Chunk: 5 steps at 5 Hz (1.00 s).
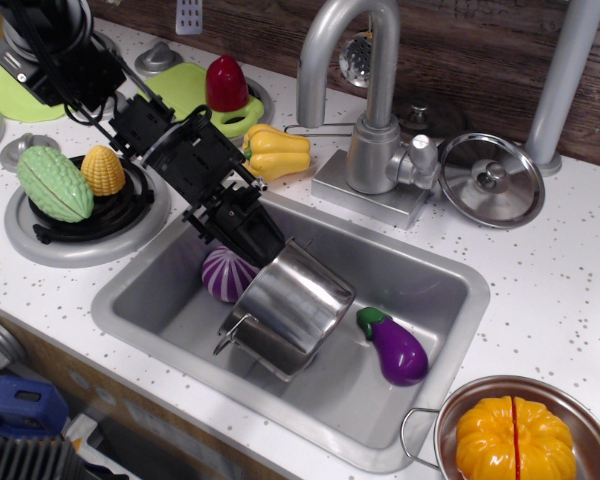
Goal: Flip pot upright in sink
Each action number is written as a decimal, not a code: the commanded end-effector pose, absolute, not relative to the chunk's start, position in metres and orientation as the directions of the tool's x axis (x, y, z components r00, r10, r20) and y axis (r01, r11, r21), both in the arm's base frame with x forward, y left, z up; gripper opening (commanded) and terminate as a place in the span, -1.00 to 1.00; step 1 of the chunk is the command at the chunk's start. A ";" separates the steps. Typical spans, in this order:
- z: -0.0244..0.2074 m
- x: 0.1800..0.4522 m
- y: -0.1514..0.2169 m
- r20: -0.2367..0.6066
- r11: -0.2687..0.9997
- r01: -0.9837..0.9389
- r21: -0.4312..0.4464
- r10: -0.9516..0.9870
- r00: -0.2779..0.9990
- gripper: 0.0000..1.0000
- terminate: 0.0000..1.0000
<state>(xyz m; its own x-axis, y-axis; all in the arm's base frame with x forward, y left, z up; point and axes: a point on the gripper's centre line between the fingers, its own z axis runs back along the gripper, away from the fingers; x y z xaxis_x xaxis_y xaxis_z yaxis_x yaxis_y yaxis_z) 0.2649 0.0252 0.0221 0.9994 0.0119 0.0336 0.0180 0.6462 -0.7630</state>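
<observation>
Where the white speckled counter [570, 270] drops into the sink [420, 395], a rectangular grey metal basin with rounded corners and a flat rim, the pot [290, 308] sits tilted near its middle. It is a shiny steel cylinder with a thin wire loop handle showing at its near left, its mouth turned to the left, its base towards the near right.

A glossy purple eggplant [395, 345] with a green cap lies just right of it on the basin floor, and a round purple-and-white striped vegetable [225, 273] lies just left.

The black arm slants down from the far left, over the counter edge and into the basin. Its gripper [280, 255] meets the pot's upper rim at the far left side and seems to pinch that rim, though the fingertips are hard to make out against the steel.

On the counter stand a curved grey faucet [365, 110], a flat round steel lid [492, 180] with a knob, a yellow pepper [278, 152], and a shallow steel pan [580, 405] holding an orange pumpkin [515, 438].
</observation>
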 end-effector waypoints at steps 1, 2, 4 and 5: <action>0.038 0.270 0.022 0.103 0.686 0.056 -0.725 0.028 0.994 -1.00 -1.00; 0.040 0.270 0.019 0.104 0.703 0.042 -0.709 0.046 0.994 -1.00 -1.00; 0.043 0.268 0.012 0.118 0.765 0.015 -0.644 0.080 0.990 -1.00 -1.00; 0.043 0.268 0.013 0.163 0.830 0.051 -0.555 0.048 0.986 1.00 1.00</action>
